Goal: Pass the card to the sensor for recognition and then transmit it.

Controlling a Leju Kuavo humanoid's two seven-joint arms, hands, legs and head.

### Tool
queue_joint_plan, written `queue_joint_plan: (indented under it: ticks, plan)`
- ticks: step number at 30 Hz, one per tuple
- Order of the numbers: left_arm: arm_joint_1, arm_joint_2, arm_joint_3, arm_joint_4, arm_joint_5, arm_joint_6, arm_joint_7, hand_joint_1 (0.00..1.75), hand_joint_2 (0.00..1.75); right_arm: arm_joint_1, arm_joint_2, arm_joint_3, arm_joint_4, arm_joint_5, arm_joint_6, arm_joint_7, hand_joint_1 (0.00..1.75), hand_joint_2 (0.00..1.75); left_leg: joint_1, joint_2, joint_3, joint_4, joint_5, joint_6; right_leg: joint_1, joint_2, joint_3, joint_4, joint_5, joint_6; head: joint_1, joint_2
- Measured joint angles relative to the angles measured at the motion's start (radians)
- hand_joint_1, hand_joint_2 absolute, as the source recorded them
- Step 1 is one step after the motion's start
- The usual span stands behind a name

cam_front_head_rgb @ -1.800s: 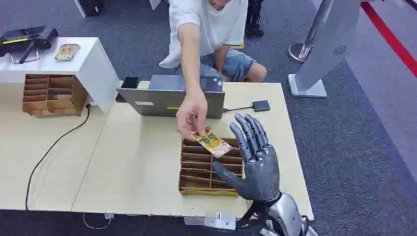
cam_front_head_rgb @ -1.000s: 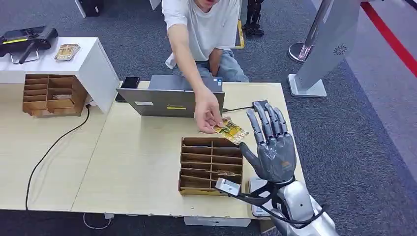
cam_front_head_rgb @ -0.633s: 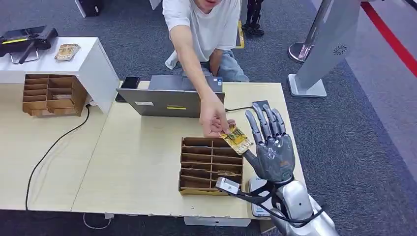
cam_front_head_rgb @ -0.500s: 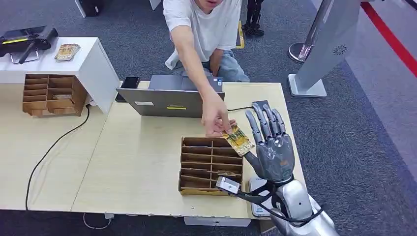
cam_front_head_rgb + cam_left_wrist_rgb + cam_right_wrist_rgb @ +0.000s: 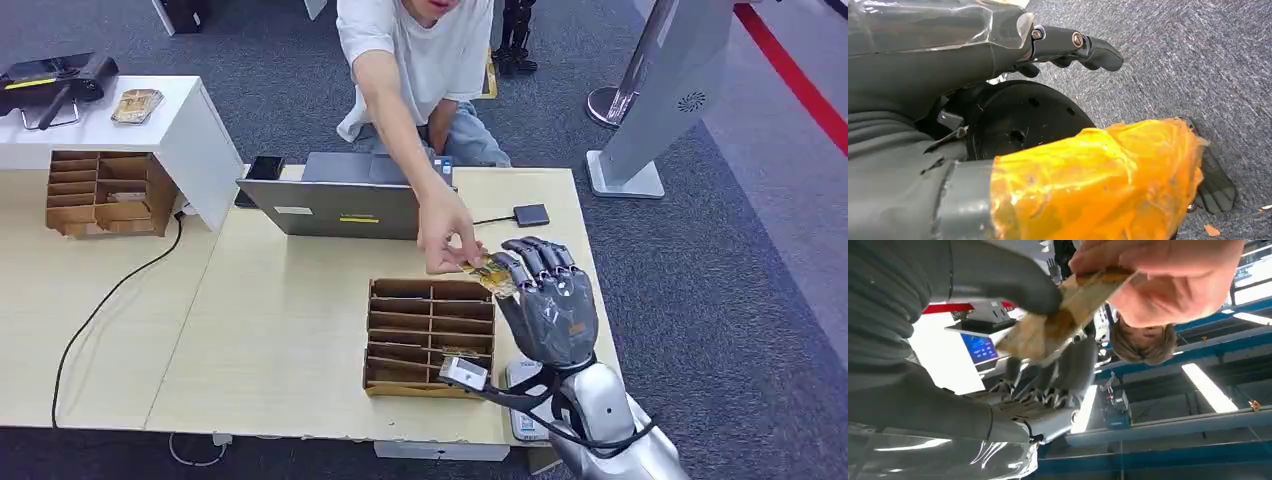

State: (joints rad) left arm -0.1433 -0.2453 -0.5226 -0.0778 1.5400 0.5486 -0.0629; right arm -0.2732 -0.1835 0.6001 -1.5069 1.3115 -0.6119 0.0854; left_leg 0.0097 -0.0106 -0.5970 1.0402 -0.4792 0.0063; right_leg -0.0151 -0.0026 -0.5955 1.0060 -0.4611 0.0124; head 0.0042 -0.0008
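A yellow patterned card (image 5: 488, 272) is held above the far edge of the wooden sorter tray (image 5: 430, 385). My right hand (image 5: 548, 305) has its fingers curled over one end of the card. In the right wrist view my thumb (image 5: 1013, 285) presses the card (image 5: 1058, 325) against my fingers. A person's hand (image 5: 445, 235) still pinches the other end, and it also appears in the right wrist view (image 5: 1168, 275). My left hand (image 5: 1108, 170), wrapped in orange tape, hangs over the carpet and holds nothing.
A small dark device (image 5: 531, 214) with a cable lies on the table beyond my right hand. A grey laptop (image 5: 345, 195) stands behind the tray. At the left are a second wooden organizer (image 5: 100, 190) and a white stand (image 5: 190, 130) bearing a black device (image 5: 55, 78) and a stack of cards (image 5: 137, 104).
The person brought the card from over the tray to my raised right hand. My fingers, spread upright before, have now curled down onto the card.
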Motion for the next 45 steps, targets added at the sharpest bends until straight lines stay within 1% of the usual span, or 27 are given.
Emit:
queue_joint_plan:
  ticks: [3, 5, 9, 11, 12, 20, 27, 30, 33, 38, 45]
  plan:
    - [0.0, 0.0, 0.0, 0.0, 0.0, 0.0, 0.0, 0.0, 0.0, -0.001, 0.0, 0.0, 0.0, -0.002, 0.0, 0.0, 1.59, 1.75, 0.0, 0.0, 0.0, 0.0, 0.0, 0.0, 0.0, 0.0, 0.0, 0.0, 0.0, 0.0, 0.0, 0.0]
    - [0.0, 0.0, 0.0, 0.0, 0.0, 0.0, 0.0, 0.0, 0.0, -0.002, 0.0, 0.0, 0.0, -0.002, 0.0, -0.001, 1.61, 1.75, 0.0, 0.0, 0.0, 0.0, 0.0, 0.0, 0.0, 0.0, 0.0, 0.0, 0.0, 0.0, 0.0, 0.0]
    - [0.0, 0.0, 0.0, 0.0, 0.0, 0.0, -0.002, 0.0, 0.0, -0.004, 0.0, 0.0, 0.0, -0.004, 0.0, -0.001, 1.71, 1.75, 0.0, 0.0, 0.0, 0.0, 0.0, 0.0, 0.0, 0.0, 0.0, 0.0, 0.0, 0.0, 0.0, 0.0]
    - [0.0, -0.001, 0.0, 0.0, 0.0, 0.0, -0.002, 0.0, 0.0, -0.004, 0.0, 0.0, 0.0, -0.006, -0.002, -0.002, 1.71, 1.75, 0.0, 0.0, 0.0, 0.0, 0.0, 0.0, 0.0, 0.0, 0.0, 0.0, 0.0, 0.0, 0.0, 0.0]
    - [0.0, -0.001, 0.0, 0.0, 0.0, 0.0, -0.002, 0.0, 0.0, -0.004, 0.0, 0.001, 0.0, -0.008, -0.003, -0.004, 1.75, 1.75, 0.0, 0.0, 0.0, 0.0, 0.0, 0.0, 0.0, 0.0, 0.0, 0.0, 0.0, 0.0, 0.0, 0.0]
    - [0.0, -0.002, 0.0, 0.0, 0.0, 0.0, -0.004, 0.0, 0.0, -0.004, 0.0, 0.011, -0.011, -0.048, -0.012, -0.025, 1.75, 1.75, 0.0, 0.0, 0.0, 0.0, 0.0, 0.0, 0.0, 0.0, 0.0, 0.0, 0.0, 0.0, 0.0, 0.0]
    - [0.0, -0.002, 0.0, 0.0, 0.0, 0.0, -0.004, 0.0, 0.0, -0.004, 0.0, 0.018, -0.016, -0.061, -0.015, -0.028, 1.75, 1.75, 0.0, 0.0, 0.0, 0.0, 0.0, 0.0, 0.0, 0.0, 0.0, 0.0, 0.0, 0.0, 0.0, 0.0]
    - [0.0, -0.002, 0.003, 0.0, 0.0, 0.0, -0.01, 0.0, 0.0, -0.002, 0.0, 0.021, -0.024, -0.107, -0.014, -0.042, 1.75, 1.75, 0.0, 0.0, 0.0, 0.0, 0.0, 0.0, 0.0, 0.0, 0.0, 0.0, 0.0, 0.0, 0.0, 0.0]
    - [0.001, -0.003, 0.017, 0.0, 0.0, 0.0, -0.016, 0.0, 0.0, 0.015, -0.001, 0.022, -0.038, -0.151, -0.015, -0.052, 1.75, 1.75, 0.0, 0.0, 0.0, 0.0, 0.0, 0.0, 0.0, 0.0, 0.0, 0.0, 0.0, 0.0, 0.0, 0.0]
    - [0.001, -0.004, 0.035, 0.0, 0.0, 0.0, -0.024, 0.0, 0.0, 0.053, -0.009, 0.02, -0.058, -0.164, -0.017, -0.053, 1.75, 1.75, 0.0, 0.0, 0.0, 0.0, 0.0, 0.0, 0.0, 0.0, 0.0, 0.0, 0.0, 0.0, 0.0, 0.0]
    - [0.002, -0.007, 0.064, 0.0, 0.0, 0.0, -0.037, 0.0, 0.0, 0.145, -0.016, -0.015, -0.082, -0.184, -0.041, -0.032, 1.75, 1.75, 0.0, 0.0, 0.0, 0.0, 0.0, 0.0, 0.0, 0.0, 0.0, 0.0, -0.001, 0.0, 0.0, 0.0]
